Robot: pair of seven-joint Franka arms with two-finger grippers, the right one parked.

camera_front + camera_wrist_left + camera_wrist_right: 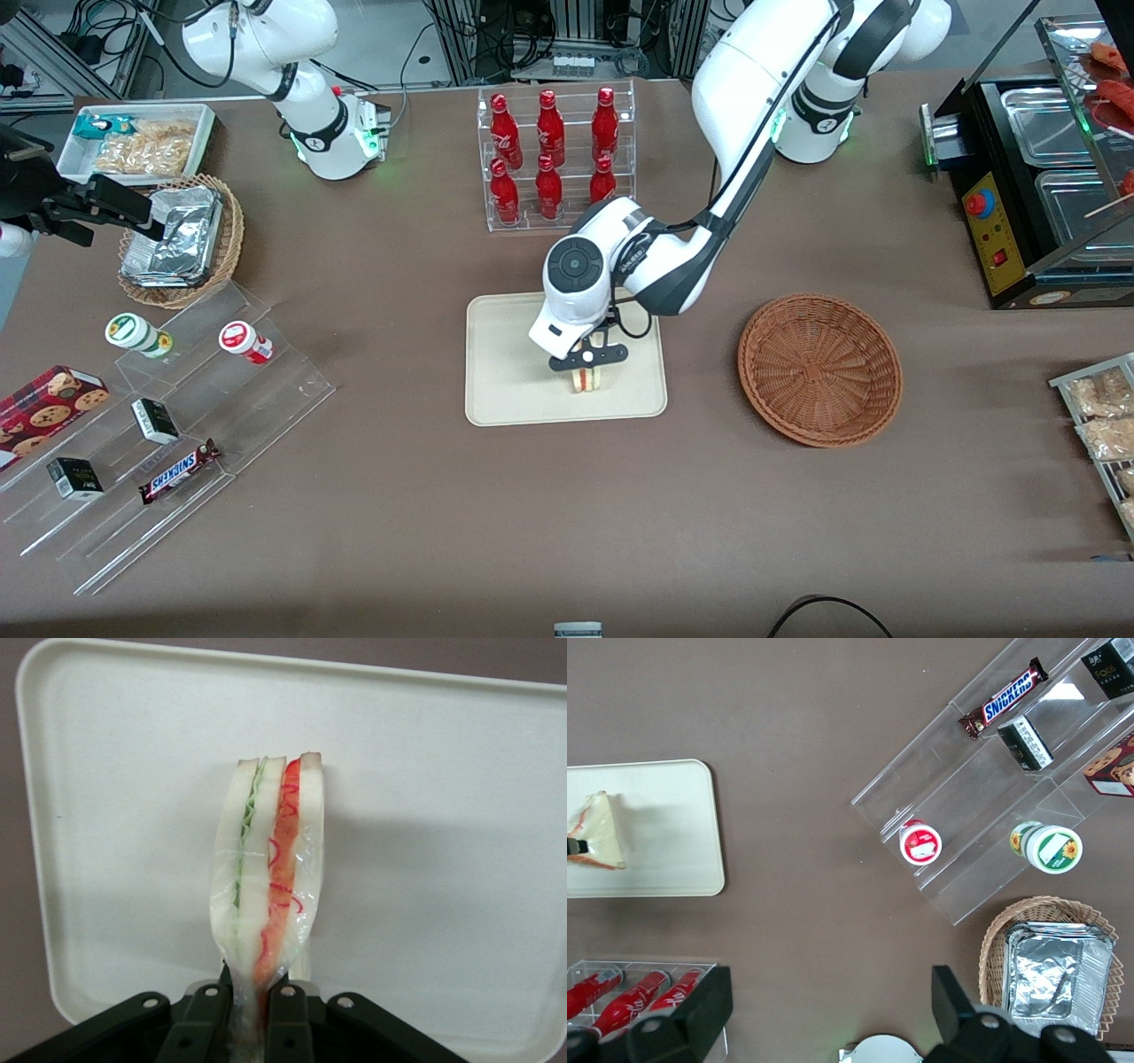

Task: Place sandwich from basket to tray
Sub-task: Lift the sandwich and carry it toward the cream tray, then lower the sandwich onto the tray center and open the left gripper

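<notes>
Brown and matte, the desk (399, 496) carries goods from one end to the other in the front view. Toward the parked arm's end sit a tan wicker basket of foil packets (182, 239) and a clear stepped acrylic stand (168, 425) holding small cups, dark boxes and a Snickers bar (180, 470). Near the middle, a clear rack of red bottles (554, 155) stands farther from the front camera than the tray (505, 372), which lies flat on the desk. Over the tray's middle hangs the left arm's gripper (586, 365), and its jaws are clamped on the sandwich (586, 381). The wrist view shows the sandwich (270, 877) on edge, its narrow end pinched between the two dark fingers (202, 1028) while the rest of the wedge projects out past them over the bare cream surface of the tray (443, 815); green filling runs along one side and red along the other, under a clear wrap. Whether the sandwich touches the tray or hangs just above it cannot be told. Toward the working arm's end lies the basket (819, 368), well apart from the tray.
</notes>
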